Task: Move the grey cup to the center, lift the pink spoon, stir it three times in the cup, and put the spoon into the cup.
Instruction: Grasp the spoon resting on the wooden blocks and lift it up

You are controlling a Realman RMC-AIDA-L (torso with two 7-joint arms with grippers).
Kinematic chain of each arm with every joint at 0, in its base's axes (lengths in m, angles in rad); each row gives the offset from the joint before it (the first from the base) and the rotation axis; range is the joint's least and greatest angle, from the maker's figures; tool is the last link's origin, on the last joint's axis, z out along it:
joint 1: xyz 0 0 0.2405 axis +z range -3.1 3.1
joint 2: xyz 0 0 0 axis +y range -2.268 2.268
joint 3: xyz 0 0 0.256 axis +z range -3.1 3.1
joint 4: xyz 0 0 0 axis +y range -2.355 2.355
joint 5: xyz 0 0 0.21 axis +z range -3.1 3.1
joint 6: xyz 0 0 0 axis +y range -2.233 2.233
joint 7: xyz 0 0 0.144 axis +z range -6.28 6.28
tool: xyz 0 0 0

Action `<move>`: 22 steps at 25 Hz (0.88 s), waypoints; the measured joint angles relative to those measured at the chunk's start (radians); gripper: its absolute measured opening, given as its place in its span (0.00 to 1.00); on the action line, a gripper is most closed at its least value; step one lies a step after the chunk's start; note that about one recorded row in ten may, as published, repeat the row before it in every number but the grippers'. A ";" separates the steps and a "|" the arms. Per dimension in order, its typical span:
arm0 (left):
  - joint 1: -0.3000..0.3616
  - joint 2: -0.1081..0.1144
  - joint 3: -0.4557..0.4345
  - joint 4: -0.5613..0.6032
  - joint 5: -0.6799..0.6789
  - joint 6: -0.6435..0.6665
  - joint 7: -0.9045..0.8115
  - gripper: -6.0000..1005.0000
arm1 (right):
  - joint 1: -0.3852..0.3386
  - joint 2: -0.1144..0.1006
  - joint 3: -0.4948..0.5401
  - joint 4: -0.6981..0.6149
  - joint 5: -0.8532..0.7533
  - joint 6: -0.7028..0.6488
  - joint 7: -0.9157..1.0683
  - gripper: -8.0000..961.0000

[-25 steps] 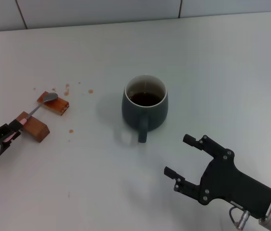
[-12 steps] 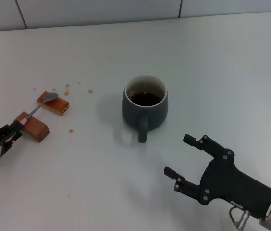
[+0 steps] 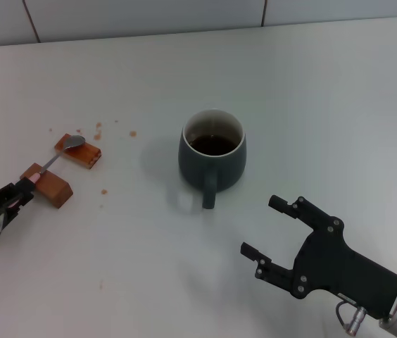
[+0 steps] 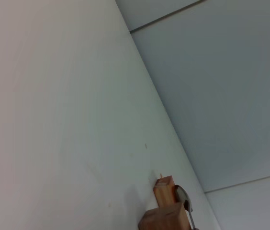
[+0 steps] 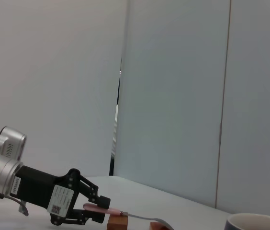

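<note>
The white table point(image 3: 339, 91) carries everything. The right gripper point(image 3: 265, 231) hangs low over the near right part of it, its two fingers spread wide with nothing between them, well short of the grey cup point(image 3: 212, 156). The cup stands upright near the middle of the table, dark liquid inside, its handle turned toward the robot.

At the left edge the left gripper point(image 3: 22, 189) sits close to the table; in the right wrist view its fingertips appear pinched on the pink end of the pink spoon point(image 3: 59, 153), though whether the grip is firm cannot be judged. The spoon lies bridged across two brown blocks point(image 3: 52, 186), handle end on the nearer block and silver bowl resting on the farther one point(image 3: 79, 151).

Its long axis runs away from the left fingers, up and rightward, roughly toward the cup. The left arm is far nearer the spoon, so the lift looks to be its job, followed by a carry rightward to the cup's mouth
</note>
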 joint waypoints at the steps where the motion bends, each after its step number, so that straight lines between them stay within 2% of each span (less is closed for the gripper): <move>1: 0.000 0.000 0.000 0.000 0.000 0.000 0.000 0.28 | 0.000 0.000 0.000 0.000 0.000 0.000 0.000 0.82; 18: -0.003 -0.002 0.011 -0.003 0.000 0.000 0.009 0.23 | 0.003 0.000 0.000 0.000 0.001 -0.002 0.000 0.82; 22: -0.003 -0.003 0.012 -0.003 -0.001 -0.002 0.030 0.19 | 0.003 0.000 0.000 0.000 0.002 -0.002 0.000 0.82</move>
